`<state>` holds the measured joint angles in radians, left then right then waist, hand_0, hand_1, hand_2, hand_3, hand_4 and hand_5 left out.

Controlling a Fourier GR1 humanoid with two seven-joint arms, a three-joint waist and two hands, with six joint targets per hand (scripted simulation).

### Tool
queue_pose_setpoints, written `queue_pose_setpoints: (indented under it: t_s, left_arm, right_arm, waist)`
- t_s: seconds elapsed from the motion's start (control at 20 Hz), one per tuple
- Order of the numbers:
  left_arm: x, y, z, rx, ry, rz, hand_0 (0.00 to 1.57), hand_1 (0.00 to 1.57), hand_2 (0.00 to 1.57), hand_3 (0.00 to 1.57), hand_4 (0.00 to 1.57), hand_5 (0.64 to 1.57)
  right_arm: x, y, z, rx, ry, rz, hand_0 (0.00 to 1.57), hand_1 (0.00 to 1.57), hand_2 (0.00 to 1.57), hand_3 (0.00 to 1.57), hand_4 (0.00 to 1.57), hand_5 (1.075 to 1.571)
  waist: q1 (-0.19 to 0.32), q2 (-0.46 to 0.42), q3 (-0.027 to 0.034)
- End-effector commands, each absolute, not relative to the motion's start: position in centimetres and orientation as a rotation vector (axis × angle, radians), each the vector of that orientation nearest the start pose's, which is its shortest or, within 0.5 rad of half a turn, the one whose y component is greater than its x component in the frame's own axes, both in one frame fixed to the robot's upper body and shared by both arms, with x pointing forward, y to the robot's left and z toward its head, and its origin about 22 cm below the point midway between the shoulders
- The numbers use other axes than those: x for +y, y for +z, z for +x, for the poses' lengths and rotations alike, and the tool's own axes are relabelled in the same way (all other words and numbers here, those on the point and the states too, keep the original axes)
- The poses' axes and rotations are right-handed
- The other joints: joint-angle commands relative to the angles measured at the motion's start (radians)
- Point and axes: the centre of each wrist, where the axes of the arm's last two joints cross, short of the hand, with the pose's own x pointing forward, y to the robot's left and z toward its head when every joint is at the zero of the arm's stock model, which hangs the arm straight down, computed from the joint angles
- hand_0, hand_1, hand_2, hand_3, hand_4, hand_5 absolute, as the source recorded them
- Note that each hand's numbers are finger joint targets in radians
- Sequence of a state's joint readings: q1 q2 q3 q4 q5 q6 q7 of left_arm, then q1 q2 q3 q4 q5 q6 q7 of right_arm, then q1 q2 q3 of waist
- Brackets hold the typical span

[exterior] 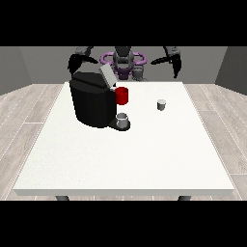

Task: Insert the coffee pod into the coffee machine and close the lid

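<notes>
Pod not yet picked up; lid of the machine stands open.

The small grey cylindrical coffee pod (161,104) sits alone on the large white table (144,159), well apart from the boxy black coffee machine (91,103) with its raised grey lid (107,75). Both hands, at the view's left (73,63) and right (175,65), hover over the far edge (finger state I cannot tell). Next, I judge, a reach to the pod. Pale plank floor (29,116), grey walls.

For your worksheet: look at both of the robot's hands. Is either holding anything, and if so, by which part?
Nothing is held. The hand at the view's right hangs above the table's far edge, apart from the coffee pod. The hand at the view's left is raised behind the coffee machine.
</notes>
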<state>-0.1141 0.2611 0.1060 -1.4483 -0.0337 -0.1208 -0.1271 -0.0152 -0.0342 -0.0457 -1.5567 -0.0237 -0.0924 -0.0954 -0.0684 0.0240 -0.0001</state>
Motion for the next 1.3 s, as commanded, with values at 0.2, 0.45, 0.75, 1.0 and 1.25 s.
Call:
queue_pose_setpoints:
  t_s: [0.2,0.45,0.75,1.0,1.25]
  left_arm:
    - [32.8,3.8,31.4,-1.573,-0.28,0.242,0.0,0.0,0.0,0.0,0.0,1.571]
    - [35.8,1.4,31.6,-1.493,-0.27,0.287,0.0,0.0,0.0,0.0,0.0,1.571]
    - [36.1,3.5,34.7,-1.459,-0.3,0.326,0.0,0.0,0.0,0.0,0.0,1.571]
    - [35.3,1.9,34.8,-1.46,-0.411,0.37,0.0,0.0,0.0,0.0,0.0,1.571]
    - [33.4,0.0,34.6,-1.341,-0.497,0.342,0.0,0.0,0.46,0.0,0.0,1.571]
  right_arm:
    - [-22.5,1.2,25.7,-1.763,-0.074,-0.066,0.0,0.0,0.0,0.0,0.23,1.571]
    - [-22.3,3.0,25.9,-1.764,-0.039,-0.023,0.0,0.0,0.0,0.0,0.28,1.571]
    - [-20.5,3.4,27.2,-1.757,-0.032,-0.039,0.0,0.0,0.0,0.0,0.35,1.571]
    - [-22.2,4.5,29.2,-1.748,-0.043,-0.059,0.0,0.0,0.0,0.0,0.39,1.571]
    - [-22.4,-0.3,27.2,-1.631,-0.042,-0.14,0.0,0.0,0.0,0.0,0.42,1.571]
  waist:
    - [-0.066,0.096,0.0002]
    - [-0.099,0.133,-0.0004]
    - [-0.089,0.16,-0.0003]
    - [-0.071,0.216,-0.0003]
    - [-0.052,0.117,0.0]
